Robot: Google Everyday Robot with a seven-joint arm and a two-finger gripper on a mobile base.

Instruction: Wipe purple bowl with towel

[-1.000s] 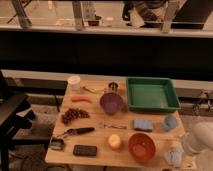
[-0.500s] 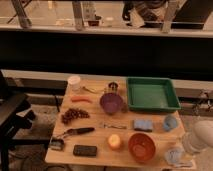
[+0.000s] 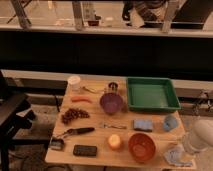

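Observation:
The purple bowl [image 3: 111, 102] stands upright near the middle of the wooden table [image 3: 95, 159]. A pale grey-blue towel [image 3: 175, 156] lies crumpled at the table's front right corner. My white arm [image 3: 201, 134] comes in from the right edge. My gripper [image 3: 182, 148] is at its lower end, right at the towel, far from the purple bowl. Whether it touches the towel does not show.
A green tray [image 3: 151, 93] sits at the back right. An orange bowl [image 3: 142, 146], a blue sponge [image 3: 142, 124], a blue cup [image 3: 170, 122], an orange fruit [image 3: 114, 141], a phone [image 3: 85, 150], a brush [image 3: 77, 132], grapes [image 3: 74, 115] and a white cup [image 3: 74, 82] share the table. A black chair [image 3: 11, 115] stands left.
My arm has shifted slightly at the right edge near the towel. The towel has changed shape; the other things on the table have not moved.

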